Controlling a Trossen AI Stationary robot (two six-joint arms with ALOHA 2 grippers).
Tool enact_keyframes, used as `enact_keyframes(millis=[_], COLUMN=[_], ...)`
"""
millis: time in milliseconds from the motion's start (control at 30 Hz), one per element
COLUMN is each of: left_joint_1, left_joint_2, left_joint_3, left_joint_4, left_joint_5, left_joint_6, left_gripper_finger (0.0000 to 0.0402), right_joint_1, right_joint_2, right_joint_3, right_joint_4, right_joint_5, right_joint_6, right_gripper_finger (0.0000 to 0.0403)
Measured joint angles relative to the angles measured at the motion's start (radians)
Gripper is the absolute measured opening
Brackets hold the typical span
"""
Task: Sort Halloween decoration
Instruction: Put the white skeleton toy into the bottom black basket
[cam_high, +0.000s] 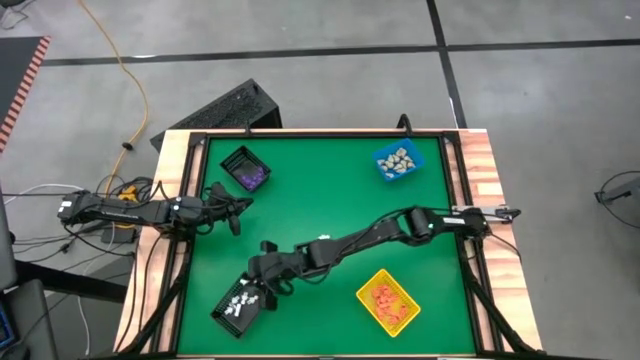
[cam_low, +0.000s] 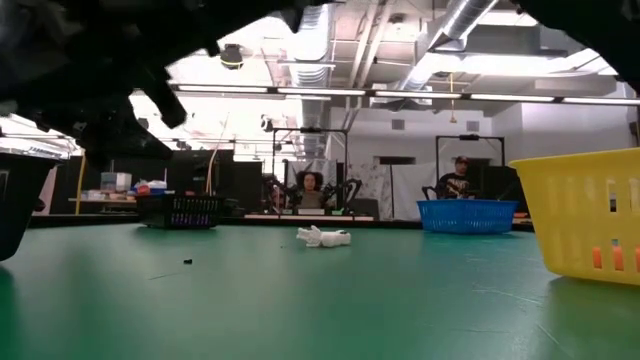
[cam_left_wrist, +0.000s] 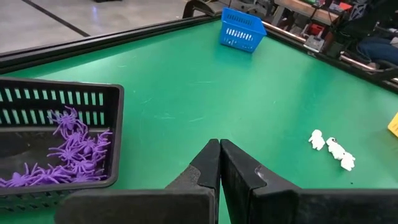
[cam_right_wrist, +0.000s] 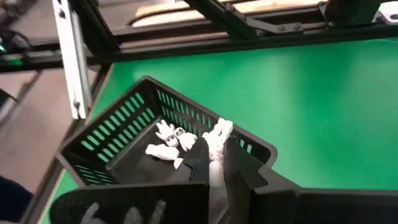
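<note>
My right gripper (cam_high: 264, 277) reaches across the table and hangs over the rim of a black bin (cam_high: 238, 304) at the near left, which holds white figurines (cam_right_wrist: 166, 142). It is shut on one white figurine (cam_right_wrist: 217, 138). A few more white figurines (cam_high: 322, 238) lie loose on the green mat mid-table; they also show in the low view (cam_low: 325, 237) and the left wrist view (cam_left_wrist: 333, 148). My left gripper (cam_left_wrist: 219, 163) is shut and empty at the table's left, beside a black bin of purple spiders (cam_high: 246, 169). My right gripper pinches the white figurine between its two fingers (cam_right_wrist: 200, 158), which sit on the figurine's lower part (cam_right_wrist: 215, 169). The figurine's upper end (cam_right_wrist: 221, 129) sticks out past the fingertips. It is clear of the table, above the black bin's far rim.
A blue bin (cam_high: 397, 161) with beige pieces stands at the far right. A yellow bin (cam_high: 388, 301) with orange pieces stands near the front, right of centre. The green mat (cam_high: 320, 190) is bare between the bins but for a few loose white figurines. People sit in the room beyond the table (cam_low: 312, 190).
</note>
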Motion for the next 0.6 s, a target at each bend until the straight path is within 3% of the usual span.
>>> enact_keyframes(millis=[200, 467, 600], left_joint_1=[0.000, 0.000, 0.000], left_joint_2=[0.000, 0.000, 0.000], left_joint_3=[0.000, 0.000, 0.000], left_joint_4=[0.000, 0.000, 0.000], left_joint_5=[0.000, -0.001, -0.001], left_joint_6=[0.000, 0.000, 0.000], left_gripper_finger=[0.0000, 0.0000, 0.0000], right_joint_1=[0.004, 0.003, 0.000], right_joint_2=[0.055, 0.049, 0.049], right_joint_3=[0.136, 0.137, 0.137], right_joint_4=[-0.091, -0.121, -0.123], right_joint_5=[-0.029, -0.041, -0.041], right_joint_6=[-0.009, 0.065, 0.098], right_gripper_finger=[0.0066, 0.0176, 0.0208])
